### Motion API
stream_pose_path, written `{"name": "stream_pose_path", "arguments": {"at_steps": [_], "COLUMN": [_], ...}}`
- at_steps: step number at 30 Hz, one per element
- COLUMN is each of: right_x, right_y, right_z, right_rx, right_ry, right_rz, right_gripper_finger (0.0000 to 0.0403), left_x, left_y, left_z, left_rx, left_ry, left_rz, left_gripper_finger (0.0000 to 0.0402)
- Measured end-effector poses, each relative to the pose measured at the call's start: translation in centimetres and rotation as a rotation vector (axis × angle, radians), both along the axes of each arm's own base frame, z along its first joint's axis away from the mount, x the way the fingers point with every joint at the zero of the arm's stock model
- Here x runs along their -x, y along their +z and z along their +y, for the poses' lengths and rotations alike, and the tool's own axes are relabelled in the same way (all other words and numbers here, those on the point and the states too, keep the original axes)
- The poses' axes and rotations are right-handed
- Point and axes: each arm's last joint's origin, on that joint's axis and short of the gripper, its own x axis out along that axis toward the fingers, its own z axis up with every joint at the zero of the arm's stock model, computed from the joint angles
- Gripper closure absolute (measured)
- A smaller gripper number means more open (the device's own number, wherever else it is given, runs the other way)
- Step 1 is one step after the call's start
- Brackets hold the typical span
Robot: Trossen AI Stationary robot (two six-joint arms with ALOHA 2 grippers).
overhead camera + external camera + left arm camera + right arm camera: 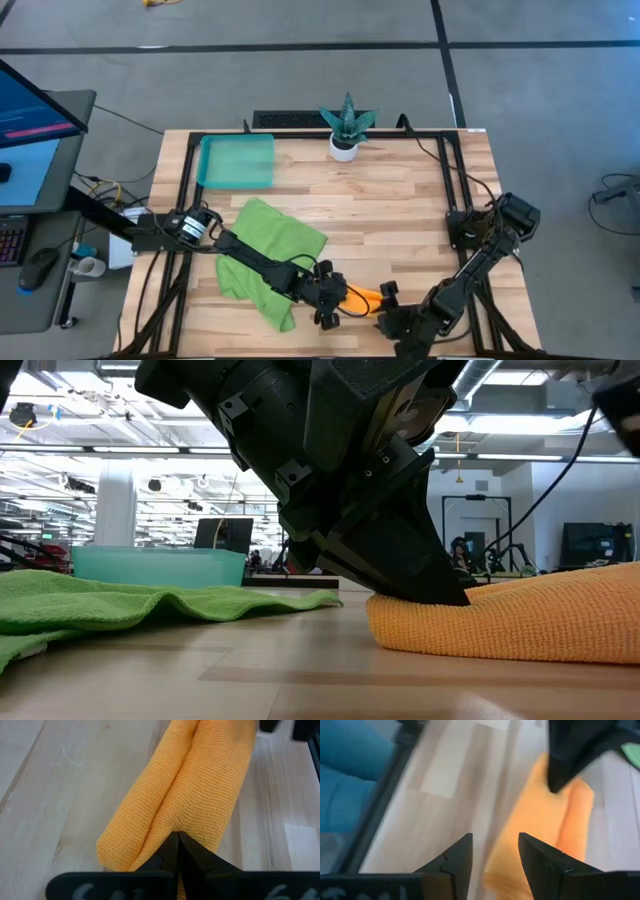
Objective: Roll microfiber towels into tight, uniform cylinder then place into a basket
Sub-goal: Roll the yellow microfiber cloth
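Note:
The orange towel [362, 297] lies near the table's front edge as a loose roll with two lobes [190, 785]. My left gripper [335, 300] is shut, its tips on the roll's left end [430, 595]. My right gripper [495, 845] is open at the roll's right end [388, 303], one finger over the cloth [540, 855]; I cannot tell whether it touches. The lime green towel [270, 255] lies crumpled and spread flat on the table to the left. The teal basket [237, 160] stands at the far left. My left gripper presses its shut fingertips [177, 842] into the crease between the orange roll's two lobes [175, 820], near the roll's left end. The fingers slant down from above and from the left. The roll lies on the table. Whether a layer is caught between the tips, I cannot tell.
A small white pot with a green spiky plant [345, 130] stands at the far edge, right of the basket. A black frame [455, 190] runs round the table top. Bare wood lies in the middle and right of the table [400, 210].

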Motion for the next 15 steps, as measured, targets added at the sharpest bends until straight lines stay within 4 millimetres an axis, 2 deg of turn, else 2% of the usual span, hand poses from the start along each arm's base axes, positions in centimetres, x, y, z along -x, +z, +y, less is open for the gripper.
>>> {"name": "stream_pose_path", "arguments": {"at_steps": [8, 15], "right_x": [-0.7, -1.2], "right_y": [-0.5, -2.7], "right_z": [-1.0, -1.1], "right_rx": [-0.052, -0.027], "right_ry": [-0.072, -0.081], "right_rz": [0.091, 0.163], "right_gripper_finger": [0.0187, 0.0184], "left_x": [0.0, 0.0], "left_y": [0.0, 0.0], "left_z": [0.0, 0.0], "left_rx": [0.000, -0.012], "left_ry": [0.000, -0.016], "left_rz": [0.000, -0.002], "left_gripper_finger": [0.0401, 0.0401]}}
